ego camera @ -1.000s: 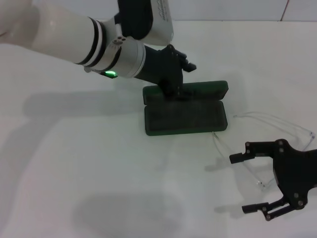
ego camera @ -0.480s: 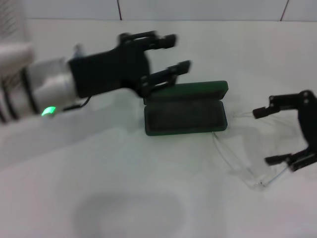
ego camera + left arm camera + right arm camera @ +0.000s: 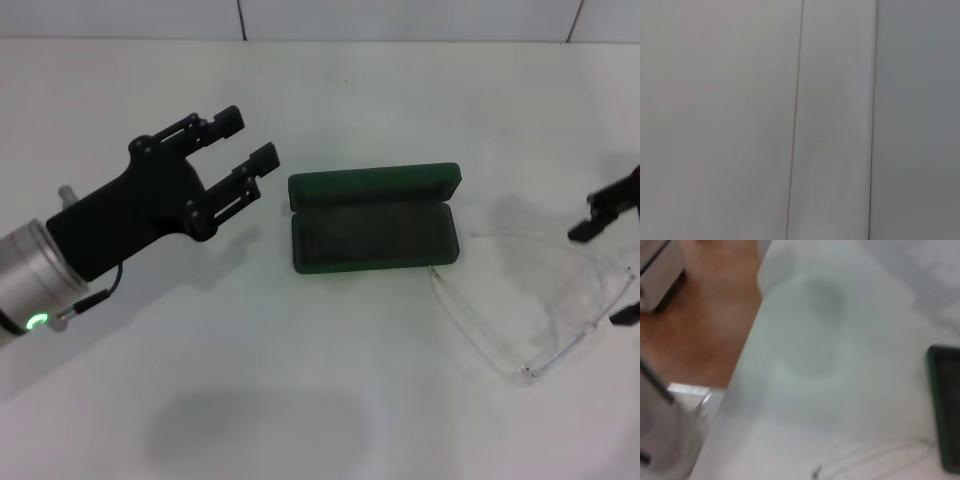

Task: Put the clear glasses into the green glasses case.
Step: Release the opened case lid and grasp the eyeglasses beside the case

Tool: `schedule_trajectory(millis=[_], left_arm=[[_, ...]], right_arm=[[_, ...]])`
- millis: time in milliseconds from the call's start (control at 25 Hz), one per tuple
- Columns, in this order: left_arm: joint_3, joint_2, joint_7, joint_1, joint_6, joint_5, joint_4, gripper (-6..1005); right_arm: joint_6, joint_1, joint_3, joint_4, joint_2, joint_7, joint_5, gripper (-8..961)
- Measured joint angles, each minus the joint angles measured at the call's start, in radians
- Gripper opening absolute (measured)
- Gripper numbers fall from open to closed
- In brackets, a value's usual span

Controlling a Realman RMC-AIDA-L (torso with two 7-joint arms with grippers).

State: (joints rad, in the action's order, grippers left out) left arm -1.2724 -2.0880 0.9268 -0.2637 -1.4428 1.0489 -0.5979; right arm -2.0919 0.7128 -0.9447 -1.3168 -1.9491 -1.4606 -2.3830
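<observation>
Two end effectors are in the head view, and neither one holds anything. The right end effector (image 3: 612,262) is at the right edge of the tabletop (image 3: 330,380), partly cut off by the frame, with its two dark fingertips spread apart on either side of the outer end of the clear glasses (image 3: 540,300); it is released and, as far as I can judge, not touching them. The left end effector (image 3: 237,155) hangs above the left part of the tabletop, fingers parted and empty, well clear of the green glasses case (image 3: 375,232). The case lies open near the middle of the tabletop, its lid tilted up toward the far edge and its dark lined tray facing up. The glasses lie unfolded just beside the case, toward the right edge, and one temple tip reaches almost to the near right corner of the case. For a good grasp, I think the right end effector should come down over the front frame or the bridge, not over a thin temple arm, which may bend or slip, and it should close gently. The open temples may need folding, or the glasses may not fit in the tray. The glasses are transparent, so their outline is hard to follow. The left wrist view shows only a plain grey surface, and the right wrist view shows a corner of the case (image 3: 946,410) and faint temple lines (image 3: 875,457).
</observation>
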Motion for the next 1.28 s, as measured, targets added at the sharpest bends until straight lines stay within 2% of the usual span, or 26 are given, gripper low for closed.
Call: schedule_trajectory(millis=[160, 280, 400, 960, 1280], left_arm=[[0.021, 0.001, -0.005, -0.001, -0.015, -0.002, 0.038, 568], [0.027, -0.002, -0.007, 0.000, -0.017, -0.002, 0.043, 568], [0.027, -0.003, -0.007, -0.001, -0.017, -0.003, 0.045, 569], [0.027, -0.003, -0.022, -0.039, -0.019, -0.021, 0.115, 572], [0.024, -0.004, -0.064, -0.042, -0.038, -0.059, 0.168, 573]], right_arm=[[0.016, 0.029, -0.109, -0.003, -0.021, -0.026, -0.121, 851], [0.042, 0.041, -0.191, -0.004, -0.053, -0.040, -0.221, 850], [0.085, 0.053, -0.268, -0.002, -0.067, -0.072, -0.276, 850], [0.200, 0.095, -0.540, 0.085, -0.075, -0.105, -0.277, 787], [0.235, 0.115, -0.583, 0.136, -0.075, -0.112, -0.282, 736]])
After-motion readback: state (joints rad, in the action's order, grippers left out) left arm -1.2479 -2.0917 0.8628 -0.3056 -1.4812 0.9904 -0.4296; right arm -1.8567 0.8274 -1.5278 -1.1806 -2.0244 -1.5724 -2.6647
